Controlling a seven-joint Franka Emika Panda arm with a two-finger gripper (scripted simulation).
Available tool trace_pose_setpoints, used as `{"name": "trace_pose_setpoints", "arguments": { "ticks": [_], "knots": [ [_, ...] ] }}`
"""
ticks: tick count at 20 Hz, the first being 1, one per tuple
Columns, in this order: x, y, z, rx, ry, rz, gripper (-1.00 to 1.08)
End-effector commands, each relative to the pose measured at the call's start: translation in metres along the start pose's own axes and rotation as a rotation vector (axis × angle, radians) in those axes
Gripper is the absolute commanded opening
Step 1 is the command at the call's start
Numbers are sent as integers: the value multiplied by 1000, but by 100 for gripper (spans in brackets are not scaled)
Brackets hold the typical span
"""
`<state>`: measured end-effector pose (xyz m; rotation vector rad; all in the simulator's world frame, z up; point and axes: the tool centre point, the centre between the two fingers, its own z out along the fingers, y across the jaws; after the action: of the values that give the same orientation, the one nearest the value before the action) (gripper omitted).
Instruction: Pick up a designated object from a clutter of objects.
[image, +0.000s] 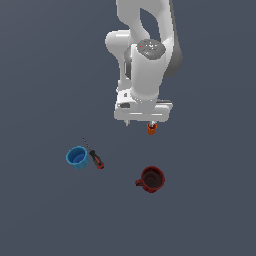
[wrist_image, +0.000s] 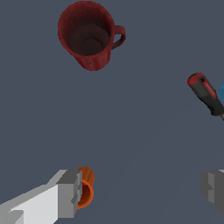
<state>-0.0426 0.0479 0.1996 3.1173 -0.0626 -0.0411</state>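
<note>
Gripper (wrist_image: 142, 192) spread wide, holding nothing; orange cup (wrist_image: 85, 187) sits below one finger (wrist_image: 68, 194). Red mug (image: 151, 179), blue cup (image: 77, 157), screwdriver (image: 95, 158) sit nearer the camera.

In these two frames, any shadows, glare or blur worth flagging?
Exterior view: flat, even lighting, no cast shadows under the blue cup or dark red mug; coarse, slightly soft render. Wrist view: no glare; the orange cup and screwdriver look blocky-edged.
</note>
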Motion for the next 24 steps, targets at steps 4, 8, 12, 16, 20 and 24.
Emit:
{"name": "trace_pose_setpoints", "arguments": {
  "ticks": [4,8,12,16,20,24],
  "knots": [
    [-28,-31,42,3,10,-7,100],
    [-51,-51,68,8,17,-12,100],
    [-72,-65,88,14,21,-16,100],
    [-89,-74,101,18,24,-20,100],
    [-100,-79,109,22,25,-21,100],
    [-105,-82,112,23,26,-22,100]
  ]
}}
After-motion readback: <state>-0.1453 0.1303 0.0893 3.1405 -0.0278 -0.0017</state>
